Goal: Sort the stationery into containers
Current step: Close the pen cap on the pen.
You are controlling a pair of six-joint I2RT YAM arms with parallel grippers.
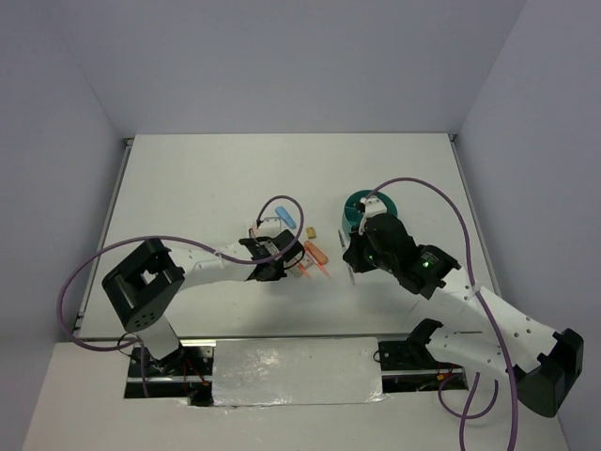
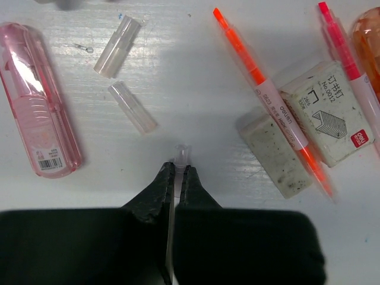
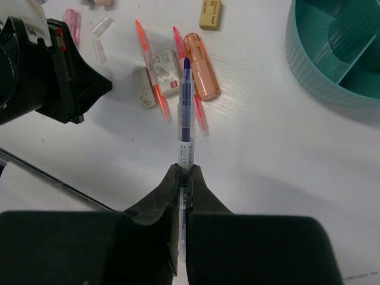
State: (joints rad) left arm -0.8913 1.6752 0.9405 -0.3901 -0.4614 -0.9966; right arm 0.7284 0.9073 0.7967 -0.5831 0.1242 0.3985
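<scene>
Teal cup (image 3: 314, 77): ahead-right of right pincer (image 3: 184, 172), which is clamped on blue pen (image 3: 186, 119), axis straight out from its tips; nearer arm. Left pincer (image 2: 177, 169) nipped on clear cap (image 2: 181, 154).

My bench: white table (image 1: 207, 178), matte, faint streaks showing in wrist views. Pale lavender-grey walls close it on three sides: back wall (image 1: 300, 56), left wall (image 1: 47, 188), right wall (image 1: 545, 141). Thin metal strip (image 1: 101, 235) runs along table's left edge. Crinkled silvery sheet (image 1: 296, 371) lies flat at near edge, mid-width. White ledge (image 1: 75, 395) sits in front of it, nearest camera.
</scene>
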